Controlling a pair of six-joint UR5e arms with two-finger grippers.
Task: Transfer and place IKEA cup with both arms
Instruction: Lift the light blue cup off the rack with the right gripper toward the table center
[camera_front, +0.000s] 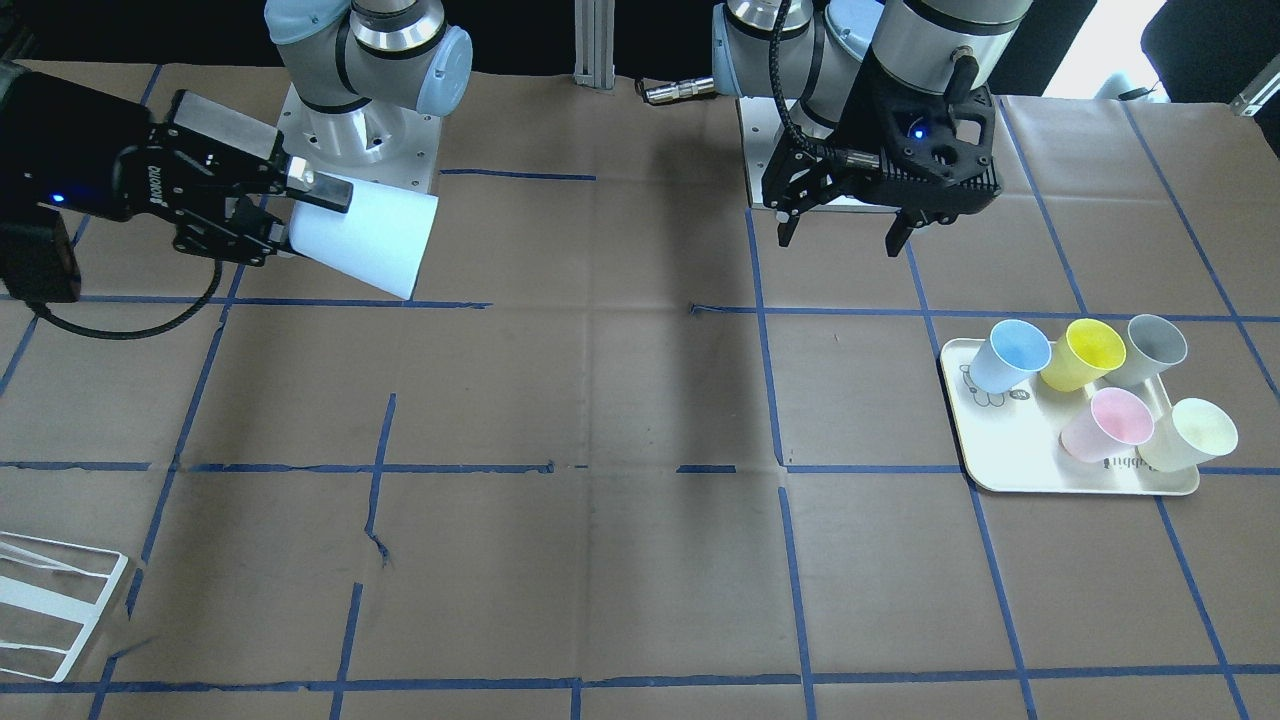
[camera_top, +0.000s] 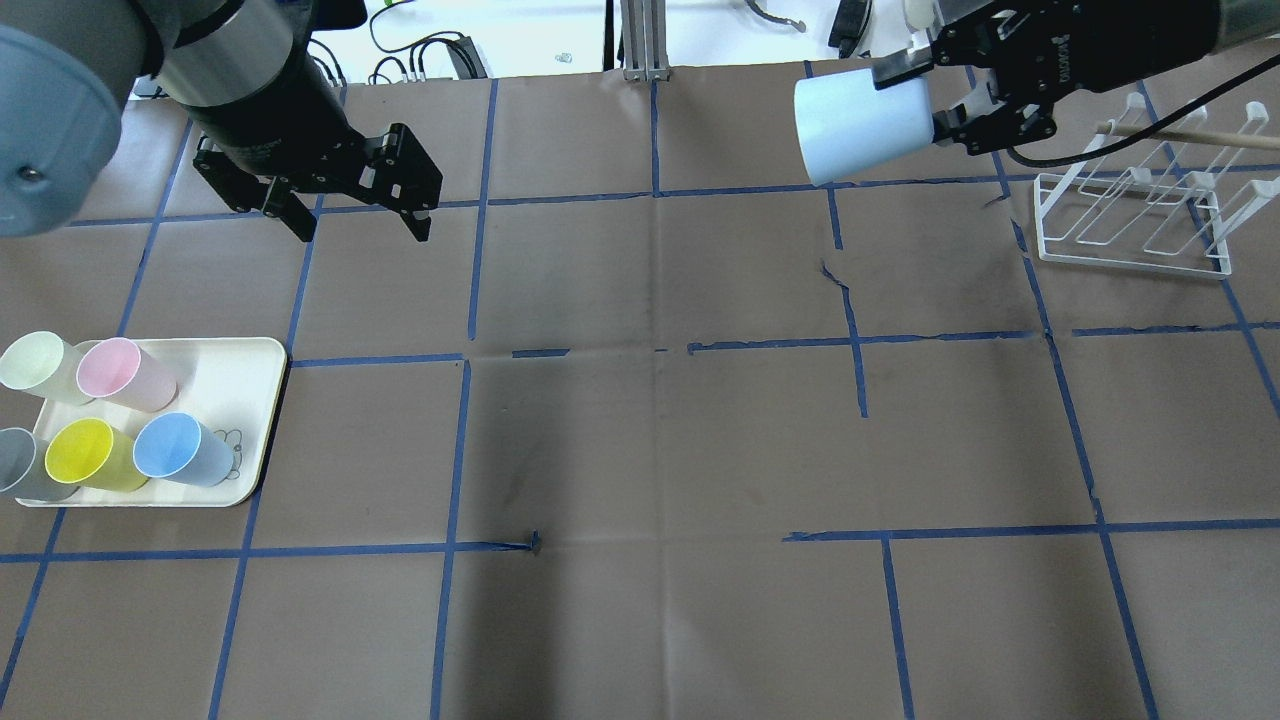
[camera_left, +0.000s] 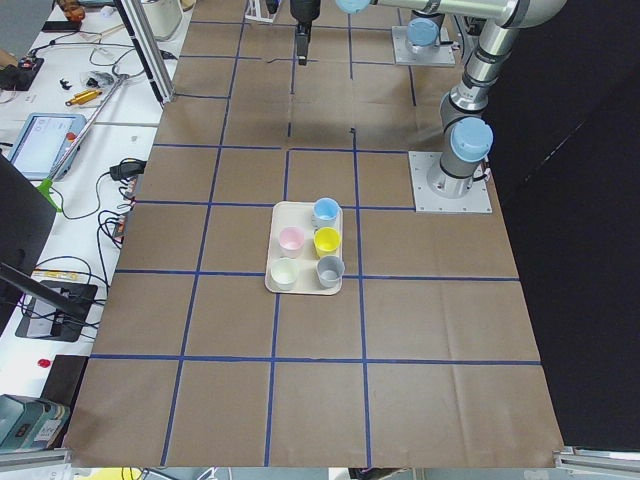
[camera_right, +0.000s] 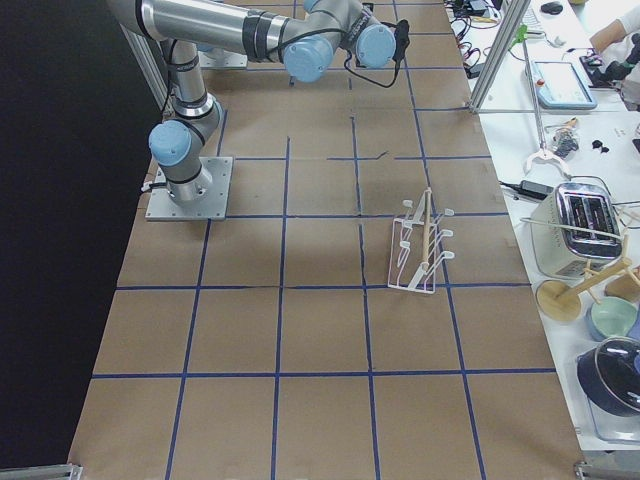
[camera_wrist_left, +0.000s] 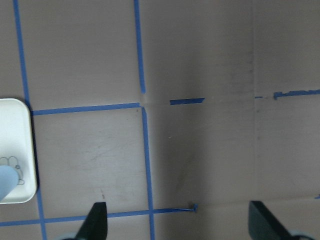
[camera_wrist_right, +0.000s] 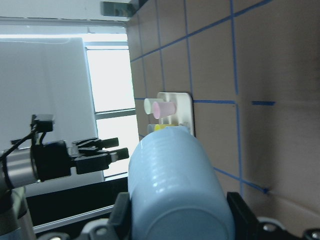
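My right gripper (camera_front: 305, 215) is shut on a pale-blue IKEA cup (camera_front: 365, 240) and holds it on its side in the air above the table, its mouth towards the other arm. The cup also shows in the overhead view (camera_top: 862, 122) and fills the right wrist view (camera_wrist_right: 177, 185). My left gripper (camera_front: 845, 228) is open and empty, pointing down above the table, well apart from the held cup; it also shows overhead (camera_top: 350, 215). A second pale-blue cup (camera_front: 1008, 357) stands on the tray.
A cream tray (camera_front: 1010, 455) on the robot's left carries yellow (camera_front: 1082, 353), grey (camera_front: 1155, 347), pink (camera_front: 1108, 424) and pale-green (camera_front: 1192, 434) cups. A white wire rack (camera_top: 1130, 225) stands on the robot's right, well below and off to the side of the right gripper. Blue tape lines cross the brown table.
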